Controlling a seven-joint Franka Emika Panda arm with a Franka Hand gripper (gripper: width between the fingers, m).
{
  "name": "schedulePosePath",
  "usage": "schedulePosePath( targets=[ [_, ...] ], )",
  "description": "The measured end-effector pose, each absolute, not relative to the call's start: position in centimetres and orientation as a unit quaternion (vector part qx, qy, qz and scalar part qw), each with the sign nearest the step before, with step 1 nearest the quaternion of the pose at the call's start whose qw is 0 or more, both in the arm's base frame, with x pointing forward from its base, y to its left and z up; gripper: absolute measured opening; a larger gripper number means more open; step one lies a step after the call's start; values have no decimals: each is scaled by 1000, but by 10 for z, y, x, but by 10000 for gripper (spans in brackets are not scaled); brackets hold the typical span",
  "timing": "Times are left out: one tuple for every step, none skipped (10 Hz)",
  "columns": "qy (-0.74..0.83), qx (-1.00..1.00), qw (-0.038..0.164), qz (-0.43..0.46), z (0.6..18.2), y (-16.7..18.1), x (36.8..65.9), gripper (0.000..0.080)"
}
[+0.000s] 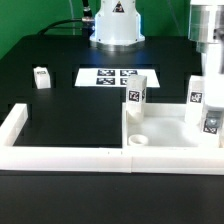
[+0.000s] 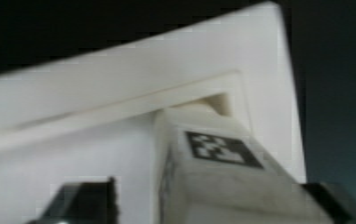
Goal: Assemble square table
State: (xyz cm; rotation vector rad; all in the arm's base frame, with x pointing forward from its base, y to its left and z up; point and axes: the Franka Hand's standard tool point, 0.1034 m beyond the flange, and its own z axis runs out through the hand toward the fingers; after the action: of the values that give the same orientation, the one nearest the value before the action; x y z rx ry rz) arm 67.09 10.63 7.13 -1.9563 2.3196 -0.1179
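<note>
The square table's white slab [image 1: 165, 127] lies at the exterior view's right, inside the corner of the border wall. One tagged leg [image 1: 138, 96] stands upright on its far left corner, and two more tagged legs [image 1: 199, 95] [image 1: 212, 118] stand at its right side. A fourth leg block [image 1: 41, 77] lies loose on the black table at the left. My gripper [image 1: 206, 80] comes down from above onto the right-hand legs. In the wrist view a tagged leg [image 2: 219, 165] stands on the slab [image 2: 86, 110] between my fingers [image 2: 86, 200]. The gripper [image 2: 210, 208] is closed on the leg.
The long low white border wall [image 1: 60, 152] runs along the front and up the left side. The marker board [image 1: 110, 76] lies flat in the middle, in front of the arm's base [image 1: 115, 25]. A round hole [image 1: 138, 141] shows in the slab's near left corner.
</note>
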Motion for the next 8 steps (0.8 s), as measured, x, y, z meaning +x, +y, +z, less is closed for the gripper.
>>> schedulePosePath(
  targets=[
    [709, -701, 51, -49, 77, 111, 677, 479],
    [657, -751, 45, -52, 79, 112, 678, 613],
    [655, -752, 44, -52, 77, 111, 677, 638],
    [621, -781, 40, -55, 77, 109, 677, 638],
    [569, -820, 31, -61, 77, 108, 678, 648],
    [485, -872, 11, -69, 75, 108, 677, 648],
    [392, -917, -5, -73, 75, 108, 679, 648],
    [364, -929, -4, -73, 75, 109, 681, 648]
  ],
)
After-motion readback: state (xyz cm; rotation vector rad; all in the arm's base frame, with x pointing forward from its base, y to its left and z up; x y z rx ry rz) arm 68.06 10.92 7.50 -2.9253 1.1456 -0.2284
